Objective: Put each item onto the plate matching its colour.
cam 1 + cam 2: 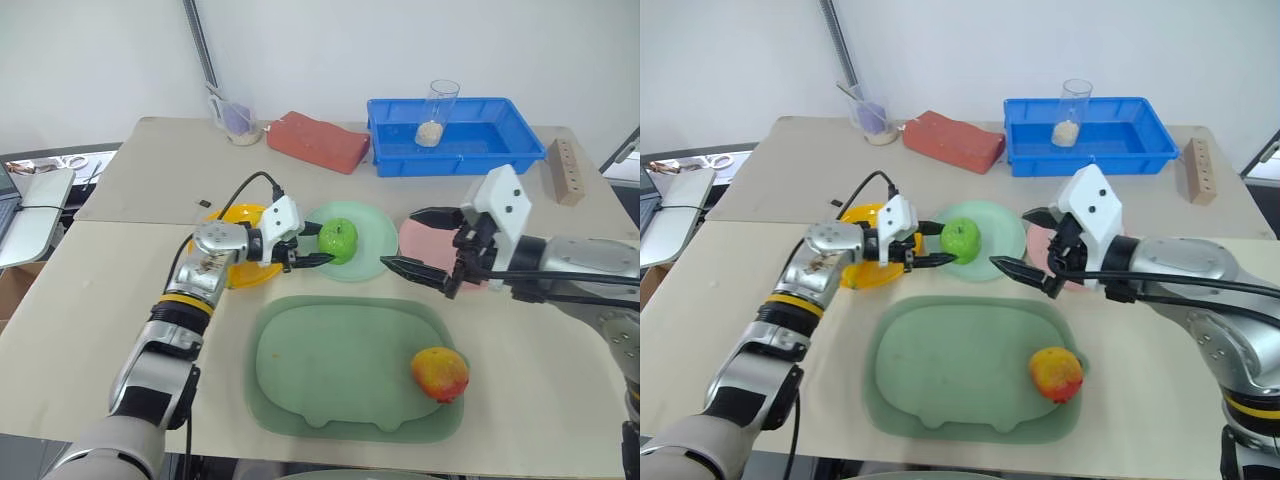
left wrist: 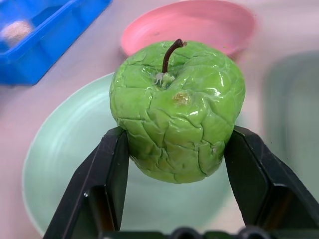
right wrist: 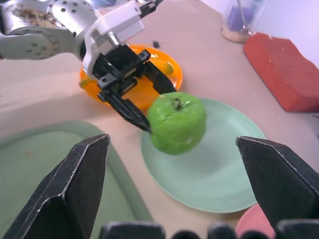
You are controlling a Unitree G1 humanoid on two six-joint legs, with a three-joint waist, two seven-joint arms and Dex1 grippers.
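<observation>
Left claw (image 1: 312, 246) clamps the green apple (image 1: 338, 240) over the mint green plate (image 1: 375, 250): lower it to the centre before releasing. Right claw (image 1: 425, 243) is spread, empty.

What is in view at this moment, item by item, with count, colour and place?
Apple: 1, bright green, held over the mint plate.
Peach-like fruit: 1, red and yellow, on the tray's right side.
Mint plate: 1, pale green, middle of the plate row.
Yellow-orange plate: 1, left of the mint plate.
Pink plate: 1, right of the mint plate.
Tray: 1, large, green, nearest the robot.
Brick: 1, red, far side.
Bin: 1, blue, far side, with a clear glass inside.
Cup: 1, clear, far left.
Wooden block: 1, far right.
Left gripper: shut on the apple.
Right gripper: open, over the pink plate.
</observation>
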